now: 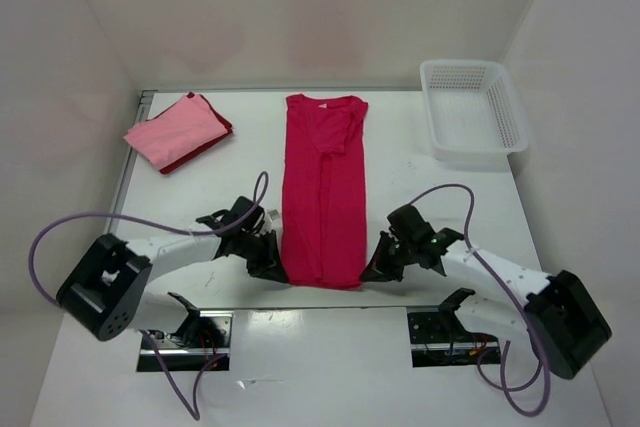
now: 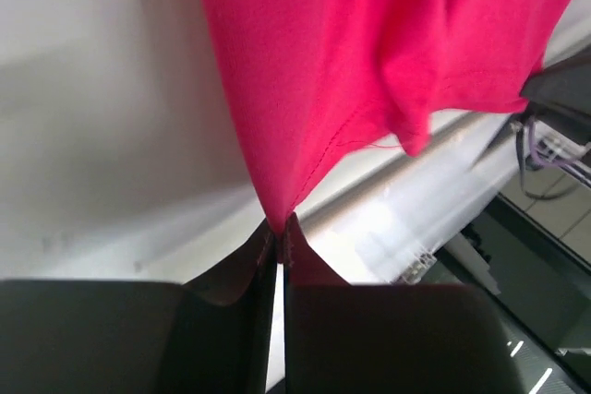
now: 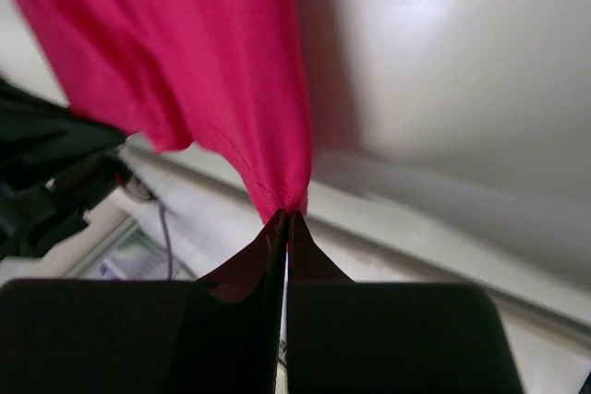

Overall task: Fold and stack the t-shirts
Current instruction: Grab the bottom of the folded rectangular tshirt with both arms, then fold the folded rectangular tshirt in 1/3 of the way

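Note:
A crimson-magenta t-shirt lies on the table as a long narrow strip, collar at the far end. My left gripper is shut on its near left hem corner. At the near right hem corner my right gripper is shut on the cloth. Both corners are pinched right at the fingertips. At the far left a folded light pink t-shirt rests on top of a folded dark red t-shirt.
A white mesh basket stands at the far right of the table. Walls close the table on the left, back and right. Purple cables loop out from both arms near the front edge.

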Tool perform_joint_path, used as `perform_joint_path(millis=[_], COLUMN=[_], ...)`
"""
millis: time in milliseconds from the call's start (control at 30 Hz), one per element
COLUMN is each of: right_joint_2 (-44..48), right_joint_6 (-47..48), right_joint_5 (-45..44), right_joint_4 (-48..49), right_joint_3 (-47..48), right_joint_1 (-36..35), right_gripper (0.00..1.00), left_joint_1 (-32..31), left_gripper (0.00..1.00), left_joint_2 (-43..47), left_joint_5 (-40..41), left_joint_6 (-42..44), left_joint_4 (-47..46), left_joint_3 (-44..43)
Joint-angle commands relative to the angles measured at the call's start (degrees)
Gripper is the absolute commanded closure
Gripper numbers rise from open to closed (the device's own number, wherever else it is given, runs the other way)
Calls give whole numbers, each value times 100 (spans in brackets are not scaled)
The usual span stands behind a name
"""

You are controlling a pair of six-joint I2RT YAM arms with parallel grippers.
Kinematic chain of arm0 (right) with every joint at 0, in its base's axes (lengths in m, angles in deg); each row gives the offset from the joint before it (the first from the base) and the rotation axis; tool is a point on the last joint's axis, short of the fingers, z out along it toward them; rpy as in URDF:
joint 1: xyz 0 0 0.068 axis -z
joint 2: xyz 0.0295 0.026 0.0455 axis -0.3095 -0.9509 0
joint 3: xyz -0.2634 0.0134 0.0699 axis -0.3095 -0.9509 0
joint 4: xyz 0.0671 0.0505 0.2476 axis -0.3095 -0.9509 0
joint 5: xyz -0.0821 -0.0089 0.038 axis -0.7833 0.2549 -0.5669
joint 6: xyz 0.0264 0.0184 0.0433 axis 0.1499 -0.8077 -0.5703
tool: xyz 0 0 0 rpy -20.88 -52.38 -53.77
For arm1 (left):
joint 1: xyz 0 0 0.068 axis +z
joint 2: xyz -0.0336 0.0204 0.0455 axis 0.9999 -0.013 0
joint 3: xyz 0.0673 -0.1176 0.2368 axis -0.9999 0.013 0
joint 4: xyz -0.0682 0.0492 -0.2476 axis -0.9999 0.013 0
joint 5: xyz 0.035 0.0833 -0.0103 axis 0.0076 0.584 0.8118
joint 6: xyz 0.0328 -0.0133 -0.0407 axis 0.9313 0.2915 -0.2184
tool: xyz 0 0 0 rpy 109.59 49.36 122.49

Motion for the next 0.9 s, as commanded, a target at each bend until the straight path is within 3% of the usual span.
perform_joint_path(millis=[0, 167, 333, 433, 567, 867], right_joint_2=[796, 1510, 519, -244, -1406, -3673], right_joint_6=[-447, -641, 359, 1394, 2099, 2444], right_joint_5=[298, 492, 272, 158, -79, -325], right_joint_4=[-617, -1137, -1419, -1245, -981, -242], right_joint_3=[-192, -167, 1036, 1800, 2881, 4920], right_joint_1=[-182, -182, 432, 1170, 1698, 2130], right_gripper=[100, 100, 100, 100, 100, 100], left_joint_1=[-27, -27, 412, 955, 1493, 1827], left_gripper=[94, 94, 95, 95, 95, 95], left_joint_2=[775, 1771, 1658, 1184, 123, -2164], left_joint_5=[-200, -244, -94, 3, 152, 775], left_joint_6=[-327, -723, -504, -83, 392, 876], left_joint_4=[567, 1340, 1624, 1388, 1028, 446], left_joint_3=[339, 236, -704, -1214, -2048, -4009])
